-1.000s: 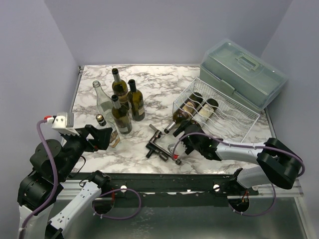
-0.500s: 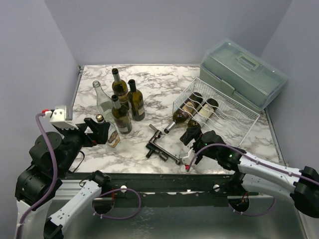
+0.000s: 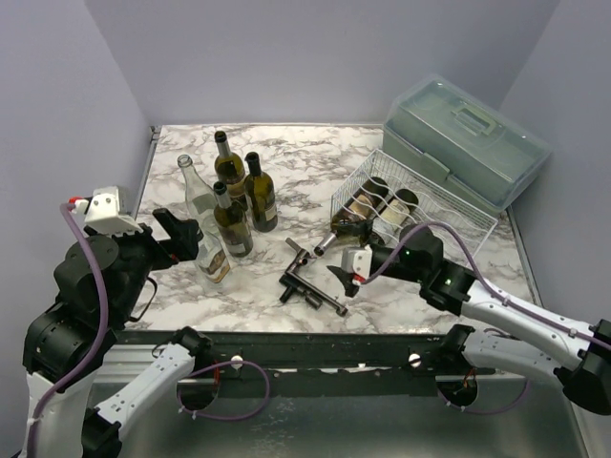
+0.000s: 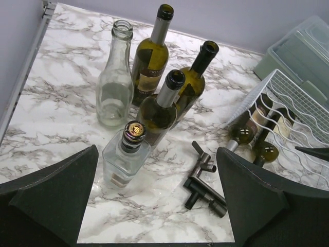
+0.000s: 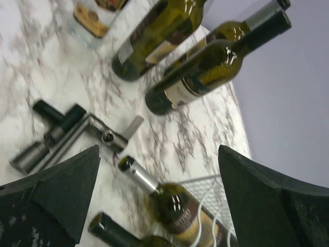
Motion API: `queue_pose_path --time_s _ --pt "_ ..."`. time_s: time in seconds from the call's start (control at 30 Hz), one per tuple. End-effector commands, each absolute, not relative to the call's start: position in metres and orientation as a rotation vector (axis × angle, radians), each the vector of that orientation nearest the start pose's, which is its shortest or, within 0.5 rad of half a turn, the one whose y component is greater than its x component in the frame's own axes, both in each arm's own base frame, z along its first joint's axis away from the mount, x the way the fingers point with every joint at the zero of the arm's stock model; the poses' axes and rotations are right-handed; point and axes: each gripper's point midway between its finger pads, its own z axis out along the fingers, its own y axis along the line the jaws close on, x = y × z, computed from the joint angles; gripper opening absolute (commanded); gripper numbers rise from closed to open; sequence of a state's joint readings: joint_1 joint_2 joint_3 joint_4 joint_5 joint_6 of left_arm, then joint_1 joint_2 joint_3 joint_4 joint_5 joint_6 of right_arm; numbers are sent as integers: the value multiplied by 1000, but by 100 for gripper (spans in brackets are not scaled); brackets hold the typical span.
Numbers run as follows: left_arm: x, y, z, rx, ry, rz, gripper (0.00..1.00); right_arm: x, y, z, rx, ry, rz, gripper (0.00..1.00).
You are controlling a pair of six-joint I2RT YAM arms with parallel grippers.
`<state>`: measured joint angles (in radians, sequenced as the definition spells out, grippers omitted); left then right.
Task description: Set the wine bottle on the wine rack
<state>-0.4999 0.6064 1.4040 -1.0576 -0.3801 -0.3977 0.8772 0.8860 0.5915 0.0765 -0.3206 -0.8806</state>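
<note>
**Right of centre: rack part-filled, more bottles waiting**

From above, the wine rack (image 3: pixel 447 227) sits at centre right of the frame, just below the grey-green plastic box (image 3: pixel 468 138). At least two racked bottles (image 3: pixel 361 205) lie in the cradles at its left end, necks toward the lower left. Upper left of centre, three dark wine bottles (image 3: pixel 260 196) and a clear glass bottle (image 3: pixel 198 196) stand upright, a squat clear bottle (image 3: pixel 215 260) just below them. My left gripper (image 4: pixel 157 152) is spread wide and empty, facing that cluster. My right gripper (image 5: pixel 159 149) gapes equally wide, holding nothing, near the rack's left end and a dark metal tool (image 3: pixel 310 283). I judge the job started, not finished: the standing bottles await.
</note>
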Motion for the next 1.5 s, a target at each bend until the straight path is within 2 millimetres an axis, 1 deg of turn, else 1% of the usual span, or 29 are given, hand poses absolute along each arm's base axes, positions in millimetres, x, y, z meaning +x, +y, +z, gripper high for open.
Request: queue_pose_path --time_s 0.0,0.07,0.17,0.27,0.33,0.4,0.47,0.57,0.67,0.77,0.83,0.87,0.93,0.97,1.1,1.13,1.3,1.4,1.47 --pt "161 -14 392 -204 1802 -192 99 189 321 259 -1386 1051 629 100" --pt "162 -14 397 -197 1807 -182 99 192 336 265 -1333 1154 745 100" --pt "163 -13 402 -180 1815 -161 99 183 362 268 -1310 1280 935 100" --pt "163 -9 408 -180 1809 -135 99 175 391 273 -1178 1380 1040 100" --pt "162 -6 411 -185 1802 -125 99 170 405 285 -1080 1407 1128 100" --pt "161 -5 412 -192 1795 -126 99 172 415 297 -981 1449 1217 100" --pt "160 -5 410 -198 1796 -132 99 182 422 306 -881 1515 1239 100" --pt "158 -6 406 -196 1803 -142 99 204 424 313 -782 1562 1168 100" --pt "154 -1 403 -199 1804 -125 99 232 417 315 -664 1573 1044 100" --pt "150 3 404 -199 1800 -117 99 260 410 325 -517 1582 930 100" --pt "146 6 406 -205 1791 -117 99 275 409 335 -462 1564 880 100" --pt "144 7 406 -207 1789 -113 99 281 411 337 -456 1559 855 100" --pt "142 11 405 -209 1784 -102 99 291 416 345 -452 1533 818 100" --pt "140 13 406 -208 1782 -95 99 299 417 349 -431 1530 797 100" --pt "137 17 406 -196 1784 -71 99 334 423 348 -346 1590 682 100" --pt "136 18 407 -192 1783 -68 99 340 426 349 -340 1594 666 100" --pt "130 22 407 -192 1774 -64 99 355 441 350 -370 1540 656 100" --pt "126 24 404 -198 1773 -71 99 373 445 340 -344 1559 568 100" --pt "123 25 402 -208 1770 -84 99 383 449 333 -358 1562 520 100"
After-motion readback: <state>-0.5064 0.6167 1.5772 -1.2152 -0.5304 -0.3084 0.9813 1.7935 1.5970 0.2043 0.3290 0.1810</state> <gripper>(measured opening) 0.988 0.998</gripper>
